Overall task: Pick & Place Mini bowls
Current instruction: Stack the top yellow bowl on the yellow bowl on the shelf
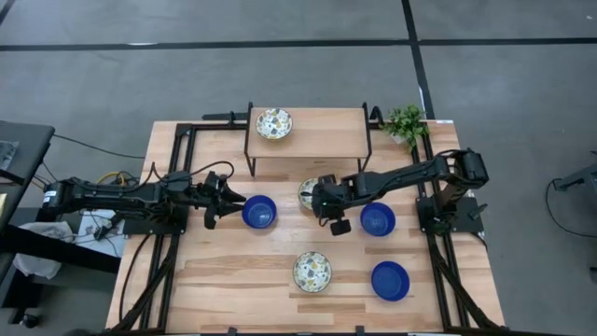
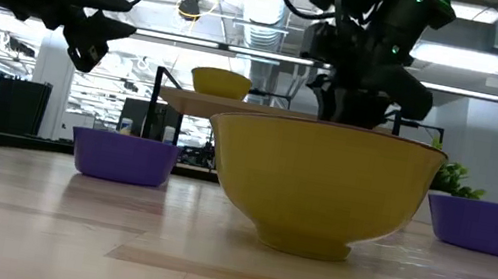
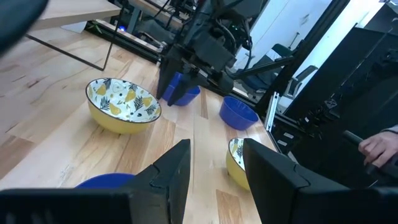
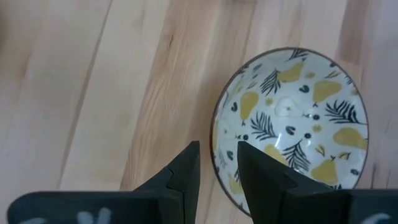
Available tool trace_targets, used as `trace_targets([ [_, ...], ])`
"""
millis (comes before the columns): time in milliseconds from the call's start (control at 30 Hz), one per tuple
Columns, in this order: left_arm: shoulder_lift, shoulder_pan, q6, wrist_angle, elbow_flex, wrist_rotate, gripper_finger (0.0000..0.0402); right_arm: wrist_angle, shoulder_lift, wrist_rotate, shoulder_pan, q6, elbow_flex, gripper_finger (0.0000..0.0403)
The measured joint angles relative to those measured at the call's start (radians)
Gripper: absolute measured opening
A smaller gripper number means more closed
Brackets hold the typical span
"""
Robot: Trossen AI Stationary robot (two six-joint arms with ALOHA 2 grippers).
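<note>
At the front of the wooden surface stand two of the mini bowls: a patterned bowl with a yellow outside, and to its right a blue bowl near the front right corner. Farther in, across the middle, a second blue bowl sits right of centre and a third blue bowl sits left of centre. Between them, a little farther back, is another patterned bowl, partly covered from above by the right arm. The right gripper hangs over this bowl; in the right wrist view its fingers are spread, one outside the rim and one over the inside of the bowl. Whether they touch the rim cannot be told. The left gripper is just beside the left edge of the third blue bowl and raised off the surface, its fingers spread with nothing between them. At the back, a small raised shelf on thin dark legs carries the last patterned bowl toward its left end. A little green plant stands at the back right corner. Beyond the surface, the left wrist view shows a person's hand at the room's edge.
</note>
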Motion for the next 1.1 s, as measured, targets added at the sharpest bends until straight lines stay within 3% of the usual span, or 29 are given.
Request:
trace_targets([
  [433, 0.000, 0.000, 0.000, 0.000, 0.000, 0.000, 0.0145, -0.057, 0.000, 0.000, -0.010, -0.006, 0.000, 0.0098],
  [1100, 0.000, 0.000, 0.000, 0.000, 0.000, 0.000, 0.0145, -0.057, -0.002, 0.006, -0.065, -0.163, -0.019, 0.0098],
])
